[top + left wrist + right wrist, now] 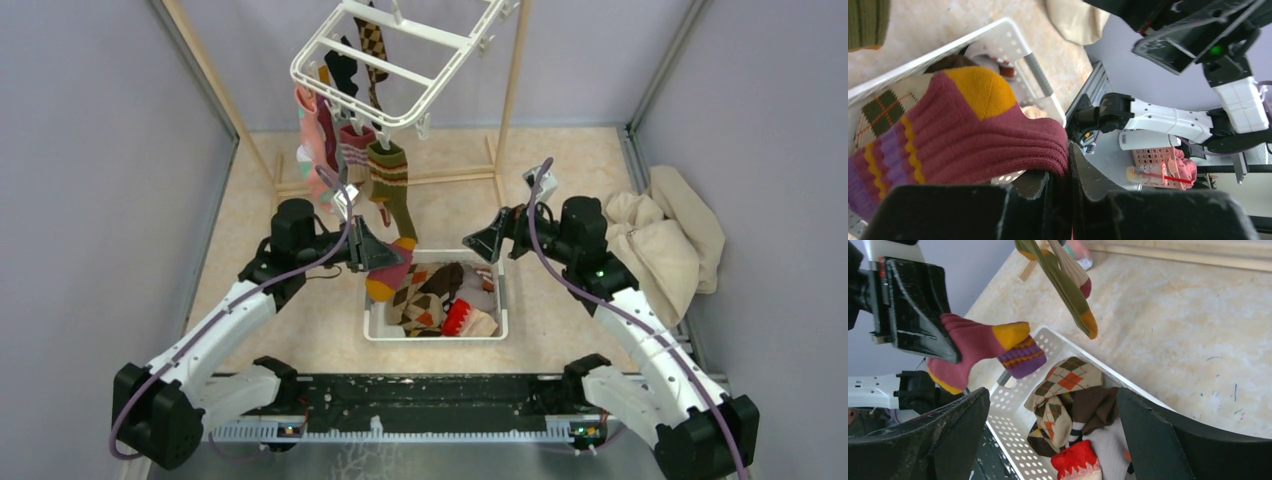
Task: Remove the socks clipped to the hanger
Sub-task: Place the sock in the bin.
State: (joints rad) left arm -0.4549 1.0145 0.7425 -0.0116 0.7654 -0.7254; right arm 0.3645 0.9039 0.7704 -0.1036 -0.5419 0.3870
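The white hanger [400,60] hangs tilted at the top. Clipped to it are socks: a pink and mint one [312,140], an olive-striped one [390,185] and a black one [343,68]. My left gripper [390,255] is shut on a maroon sock [973,135] with yellow heel and purple stripes, pinched at its edge between the fingers [1068,170]. That sock [978,347] hangs over the left rim of the white basket [380,325]. My right gripper [485,243] is open and empty, its fingers spread above the basket's contents [1053,435].
The basket [1013,425] holds loose socks: an argyle one [1063,385], a brown one and a red-cuffed one [1075,460]. A beige cloth heap [665,245] lies at the right wall. A wooden pole rack [510,90] carries the hanger.
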